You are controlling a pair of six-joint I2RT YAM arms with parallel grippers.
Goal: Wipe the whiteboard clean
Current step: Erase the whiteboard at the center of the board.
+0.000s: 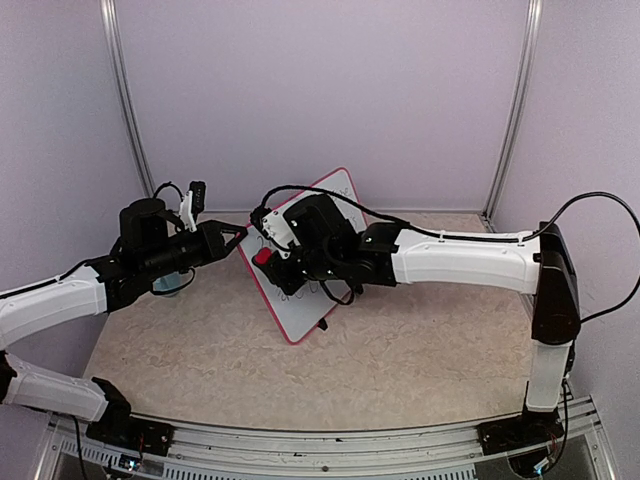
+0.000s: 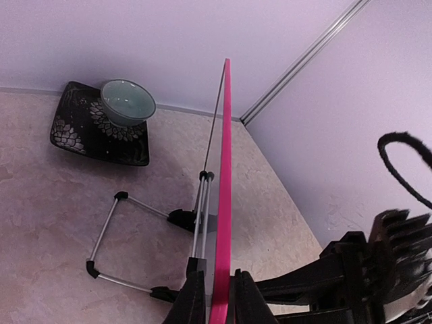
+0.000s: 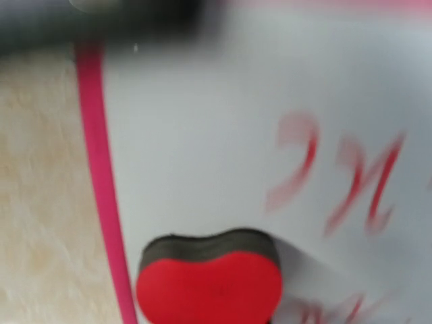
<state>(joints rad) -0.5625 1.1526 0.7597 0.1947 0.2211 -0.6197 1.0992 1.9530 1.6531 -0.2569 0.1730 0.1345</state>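
Observation:
The whiteboard point(image 1: 298, 308), white with a pink frame, stands tilted at the table's middle. My left gripper point(image 1: 238, 238) is shut on its left edge. In the left wrist view the pink edge point(image 2: 223, 169) runs between my two black fingers point(image 2: 192, 300). My right gripper point(image 1: 268, 262) holds a red eraser point(image 1: 263, 257) against the board's face near the left edge. In the right wrist view the eraser point(image 3: 209, 287), red with a dark felt layer, presses on the white surface point(image 3: 202, 135) beside red handwriting point(image 3: 364, 182). The right fingers are hidden there.
A black patterned plate point(image 2: 74, 128) with a pale green bowl point(image 2: 127, 101) sits on the table to the left of the board. The board's wire stand point(image 2: 108, 229) with black feet rests on the table. Purple walls close in on three sides.

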